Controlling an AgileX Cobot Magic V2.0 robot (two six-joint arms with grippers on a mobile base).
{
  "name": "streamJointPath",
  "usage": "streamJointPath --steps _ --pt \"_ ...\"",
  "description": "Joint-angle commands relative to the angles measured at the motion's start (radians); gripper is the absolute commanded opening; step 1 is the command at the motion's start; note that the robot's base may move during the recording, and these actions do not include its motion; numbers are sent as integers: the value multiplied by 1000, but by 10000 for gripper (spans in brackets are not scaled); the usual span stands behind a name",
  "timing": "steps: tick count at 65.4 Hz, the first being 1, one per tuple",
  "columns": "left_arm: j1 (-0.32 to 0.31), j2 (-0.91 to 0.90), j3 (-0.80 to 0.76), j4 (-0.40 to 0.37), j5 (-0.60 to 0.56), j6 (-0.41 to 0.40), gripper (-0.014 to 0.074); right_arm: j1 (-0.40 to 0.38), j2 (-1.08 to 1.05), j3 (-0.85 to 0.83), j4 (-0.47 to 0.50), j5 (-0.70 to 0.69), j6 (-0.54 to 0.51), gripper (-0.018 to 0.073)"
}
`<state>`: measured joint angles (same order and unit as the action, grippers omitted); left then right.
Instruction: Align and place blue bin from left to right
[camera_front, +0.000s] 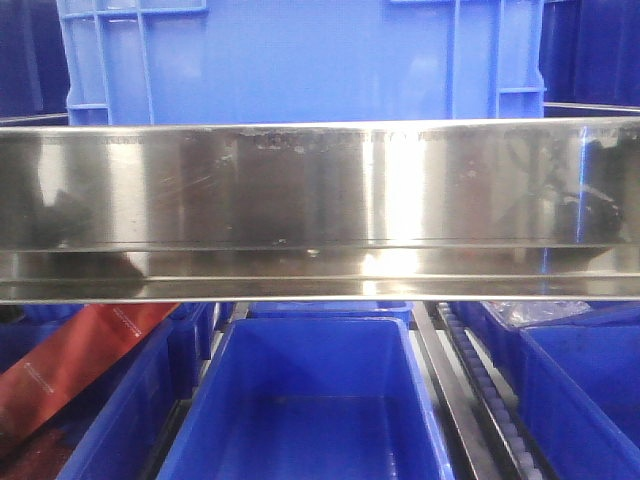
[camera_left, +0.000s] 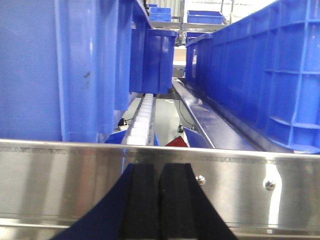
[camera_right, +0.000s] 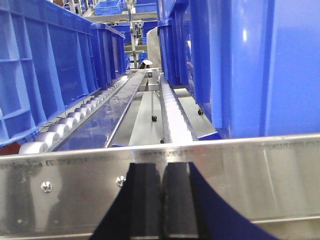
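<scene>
The blue bin (camera_front: 300, 60) is bright blue and stands on the shelf behind a steel rail (camera_front: 320, 210), filling the top middle of the front view. Its ribbed side wall (camera_left: 270, 75) is on the right in the left wrist view, and its other ribbed side wall (camera_right: 35, 75) is on the left in the right wrist view. My left gripper (camera_left: 160, 172) is shut and empty, low against the steel rail (camera_left: 60, 175), facing the gap left of the bin. My right gripper (camera_right: 161, 172) is also shut and empty against the rail (camera_right: 260, 175), facing the gap right of the bin. The front view shows neither gripper.
A neighbouring blue crate (camera_left: 50, 70) stands close on the left and another (camera_right: 255, 65) close on the right. Roller tracks (camera_left: 142, 120) (camera_right: 172, 112) run back between the crates. Below the rail sit darker blue bins (camera_front: 310, 400) and a red packet (camera_front: 70, 370).
</scene>
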<state>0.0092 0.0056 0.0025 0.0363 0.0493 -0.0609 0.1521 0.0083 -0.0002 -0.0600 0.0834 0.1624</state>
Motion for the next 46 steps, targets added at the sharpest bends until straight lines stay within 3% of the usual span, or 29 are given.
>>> streamJointPath --steps 1,46 --pt "-7 -6 -2 4 -14 -10 -111 0 -8 0 2 -25 -8 -166" --pt "-7 -6 -2 0 -14 -10 -111 0 -8 0 2 -25 -8 -166"
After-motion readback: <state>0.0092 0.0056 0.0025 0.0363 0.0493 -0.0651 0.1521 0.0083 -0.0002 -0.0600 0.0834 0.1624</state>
